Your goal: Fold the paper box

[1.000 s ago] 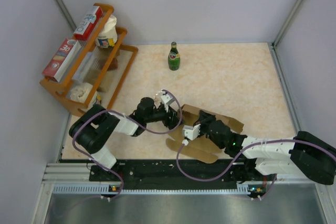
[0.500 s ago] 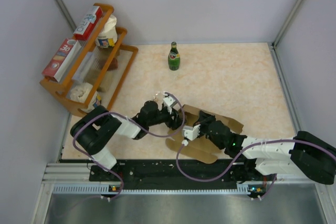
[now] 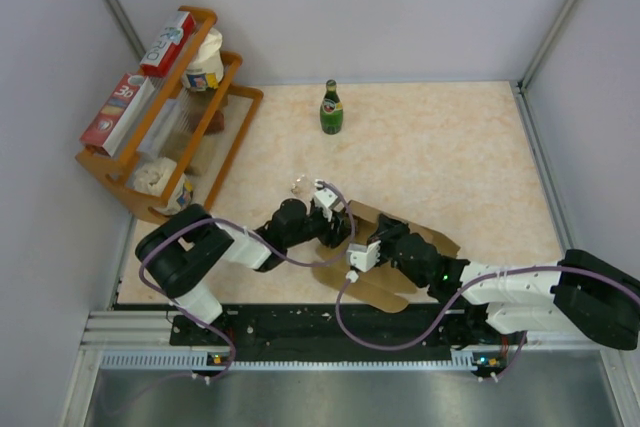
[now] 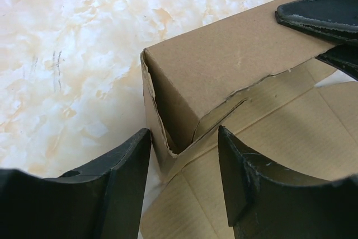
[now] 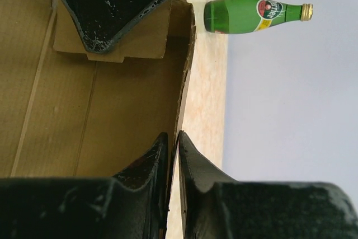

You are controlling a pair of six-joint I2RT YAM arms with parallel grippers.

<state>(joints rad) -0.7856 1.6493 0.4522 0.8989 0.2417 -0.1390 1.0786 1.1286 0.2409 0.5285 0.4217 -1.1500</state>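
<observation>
The paper box, plain brown cardboard and partly folded, lies on the table near the front with a flap spread toward the arms. My left gripper is at the box's left end. In the left wrist view it is open, its fingers straddling a raised corner of the box without touching it. My right gripper reaches in from the right. In the right wrist view it is pinched on a thin upright wall of the box.
A green glass bottle stands at the back of the table, also seen lying sideways in the right wrist view. A wooden rack with red-and-white printed boxes and jars stands at the back left. Grey walls enclose the table.
My left gripper has barely moved, still at the box's left corner, and its fingers have narrowed. The right gripper has stayed on the box wall, its fingers slightly looser.
</observation>
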